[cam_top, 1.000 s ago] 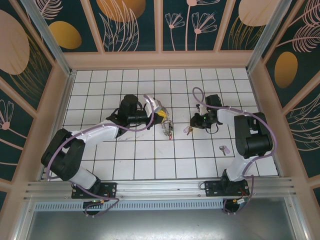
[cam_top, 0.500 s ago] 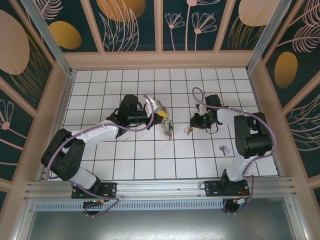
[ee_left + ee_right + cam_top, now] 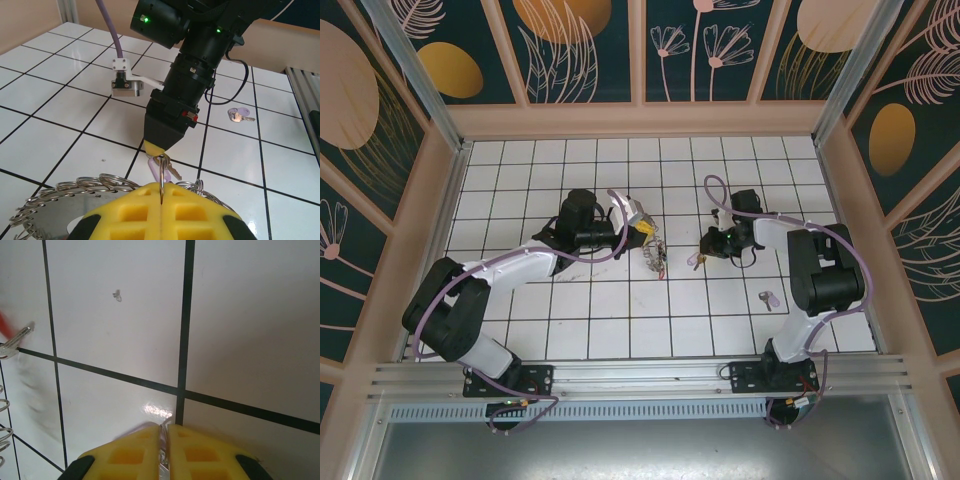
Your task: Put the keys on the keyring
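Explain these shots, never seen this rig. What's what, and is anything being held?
Two robot arms are bolted at the near edge of a white tiled table. The overhead picture comes from a fixed camera above and behind them. The other two come from a camera on each wrist, looking past that arm's own yellow finger pads. The left hand is shut on the thin wire of the keyring. The right hand is closing on a small key right beside that wire. A loose key with a pale purple head lies on the tiles, apart from both hands. A red-headed key shows at the left edge of the right wrist view.
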Available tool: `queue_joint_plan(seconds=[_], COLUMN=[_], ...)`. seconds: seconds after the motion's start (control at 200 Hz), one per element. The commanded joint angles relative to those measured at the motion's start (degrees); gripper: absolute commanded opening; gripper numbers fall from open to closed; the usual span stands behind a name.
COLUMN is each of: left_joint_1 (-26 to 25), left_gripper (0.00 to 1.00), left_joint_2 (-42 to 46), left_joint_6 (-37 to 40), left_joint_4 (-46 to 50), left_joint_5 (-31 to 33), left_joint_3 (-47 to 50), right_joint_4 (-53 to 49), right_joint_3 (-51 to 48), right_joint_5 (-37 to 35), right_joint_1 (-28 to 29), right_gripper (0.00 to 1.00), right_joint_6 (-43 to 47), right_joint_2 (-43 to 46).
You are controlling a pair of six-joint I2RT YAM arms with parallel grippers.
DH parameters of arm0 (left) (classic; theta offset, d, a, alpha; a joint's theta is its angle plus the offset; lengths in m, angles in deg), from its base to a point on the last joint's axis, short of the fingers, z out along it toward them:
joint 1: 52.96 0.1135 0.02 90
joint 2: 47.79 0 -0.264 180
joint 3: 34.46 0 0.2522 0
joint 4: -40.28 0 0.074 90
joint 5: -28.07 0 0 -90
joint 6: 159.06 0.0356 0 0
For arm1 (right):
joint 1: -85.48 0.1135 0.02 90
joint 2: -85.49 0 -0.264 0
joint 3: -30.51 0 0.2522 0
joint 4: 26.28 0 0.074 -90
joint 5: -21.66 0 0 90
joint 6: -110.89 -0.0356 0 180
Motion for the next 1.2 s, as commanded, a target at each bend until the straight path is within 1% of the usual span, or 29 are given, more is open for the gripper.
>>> queue_joint_plan(seconds=[0.0,0.325,0.42,0.746,0.916,1.196], left_joint_1=[-0.3,-0.3,-0.3,-0.3,-0.3,-0.3], left_gripper=[0.00,0.00,0.00,0.00,0.00,0.00], left_joint_2=[-0.3,-0.5,-0.6,-1.0,-0.8,-0.5], left_joint_6=[0.7,0.7,0.7,0.8,0.8,-0.1], left_joint_4=[-1.6,-1.5,-1.4,-1.3,-1.4,-2.9], left_joint_5=[-1.2,-1.1,-1.2,-1.3,-1.2,-2.1], left_joint_3=[-2.2,-2.5,-2.5,-2.8,-2.9,-3.0], right_joint_4=[0.6,0.6,0.6,1.1,5.1,20.0], right_joint_3=[-0.3,-0.2,-0.2,-0.6,-3.0,-13.1], right_joint_5=[0.6,0.8,0.7,-0.8,0.5,5.7], right_joint_1=[0.4,0.3,0.3,0.4,0.5,0.7], right_gripper=[0.12,0.06,0.06,0.00,0.00,0.00], right_joint_6=[-0.6,-0.4,-0.4,-0.1,1.9,6.3], right_joint_2=[-0.8,-0.4,-0.5,0.1,6.4,25.9])
